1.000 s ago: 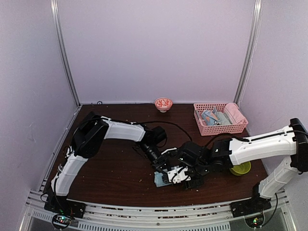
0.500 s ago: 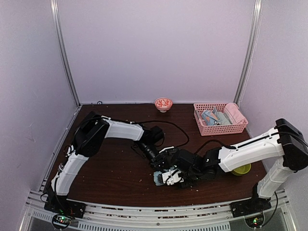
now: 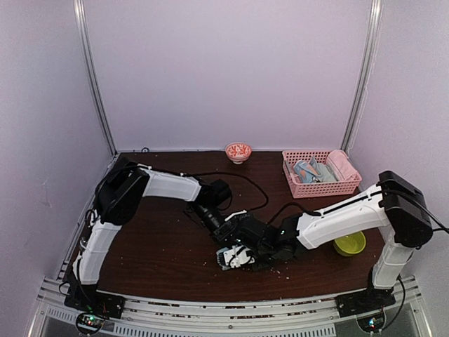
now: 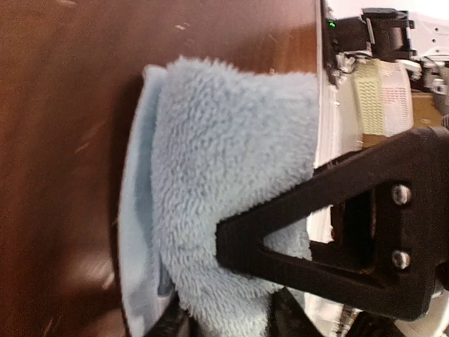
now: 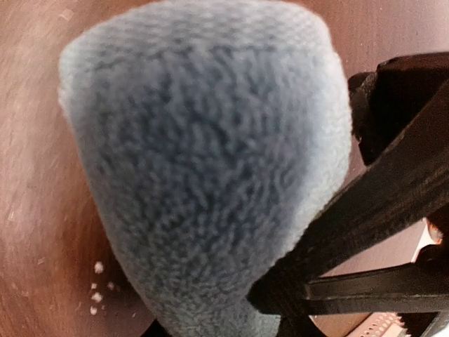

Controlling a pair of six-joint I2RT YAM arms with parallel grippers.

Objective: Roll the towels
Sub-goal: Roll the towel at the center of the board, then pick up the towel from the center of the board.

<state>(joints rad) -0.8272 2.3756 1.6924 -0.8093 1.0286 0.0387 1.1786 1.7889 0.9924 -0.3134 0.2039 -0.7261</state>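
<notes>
Towel (image 4: 224, 154) roll looks part-done; L gripper (image 3: 226, 237), R gripper (image 3: 235, 256) both at it, grip can't tell; keep tight, edges even.

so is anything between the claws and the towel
Nothing visible does. The blue towel lies right against a finger of both the left claw and the right claw; the basket and bowl stand well aside.

Soft, even light fills the overhead view: pale walls (image 3: 224, 70), dark table (image 3: 161, 246) with little shadow. In the right wrist view the towel (image 5: 203, 175) is close and blurred. The left wrist view is sharper, with faint sheen on wood.
</notes>
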